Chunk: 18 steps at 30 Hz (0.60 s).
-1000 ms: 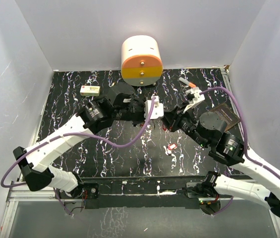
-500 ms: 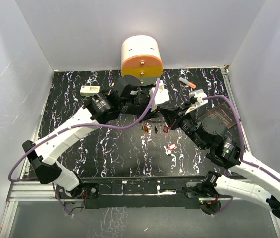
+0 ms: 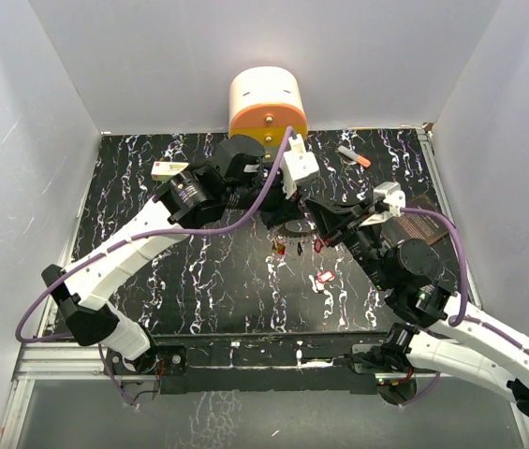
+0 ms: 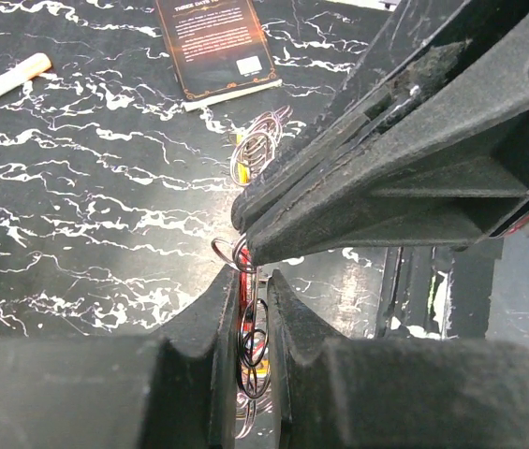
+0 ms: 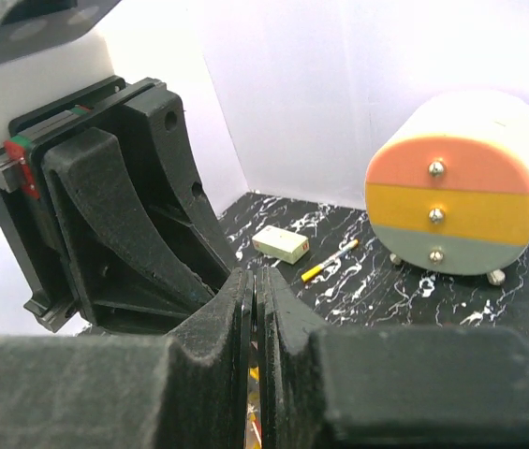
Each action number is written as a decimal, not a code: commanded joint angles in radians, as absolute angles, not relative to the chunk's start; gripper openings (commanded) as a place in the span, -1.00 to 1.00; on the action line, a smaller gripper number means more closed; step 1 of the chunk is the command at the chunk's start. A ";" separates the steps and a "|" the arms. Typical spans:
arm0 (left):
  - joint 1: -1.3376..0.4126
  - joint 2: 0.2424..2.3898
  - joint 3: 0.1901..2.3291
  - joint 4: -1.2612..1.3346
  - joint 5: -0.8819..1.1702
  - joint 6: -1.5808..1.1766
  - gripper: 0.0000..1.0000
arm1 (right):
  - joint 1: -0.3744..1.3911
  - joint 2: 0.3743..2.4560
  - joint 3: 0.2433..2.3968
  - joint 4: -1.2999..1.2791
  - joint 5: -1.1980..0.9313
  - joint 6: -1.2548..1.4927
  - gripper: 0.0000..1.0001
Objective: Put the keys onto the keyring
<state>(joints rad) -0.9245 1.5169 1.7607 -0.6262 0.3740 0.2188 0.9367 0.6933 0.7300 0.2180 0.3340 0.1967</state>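
Where the 2 arms meet over the middle of the black marbled table (image 3: 217, 290), we see the keyring (image 4: 249, 348) as a bunch of thin silver wire loops, held above the surface. The left gripper (image 4: 252, 281) has its fingers drawn close, with the loops in the narrow gap between them. The right gripper (image 5: 255, 285) is pinched tight on the same wire from the opposite side.

Small keys (image 3: 294, 247) with red and orange heads dangle below the ring, and 1 red key (image 3: 323, 278) lies on the table nearer the bases.

We find print on the dark booklet (image 4: 213, 42) and on the cream block (image 5: 281, 244), both too small to read.

Only the left wrist view resolves the separate loops. The right wrist view shows a yellow pen (image 5: 330, 260) beside the block, which the left arm hides from above.
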 commanded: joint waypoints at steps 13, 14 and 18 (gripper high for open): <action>-0.929 1.522 1.846 -0.503 0.548 0.025 -1.00 | 0.935 0.664 0.573 0.650 0.286 0.022 -0.84; -0.929 1.520 1.847 -0.499 0.551 0.015 -1.00 | 0.936 0.665 0.568 0.670 0.281 0.017 -0.84; -0.922 1.521 1.845 -0.485 0.567 -0.013 -1.00 | 0.936 0.677 0.553 0.713 0.273 -0.002 -0.84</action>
<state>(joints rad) -0.9165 1.5440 1.7920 -0.5598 0.4561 0.0505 0.9363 0.6628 0.5678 0.5888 0.3027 0.0448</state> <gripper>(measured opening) 0.099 0.087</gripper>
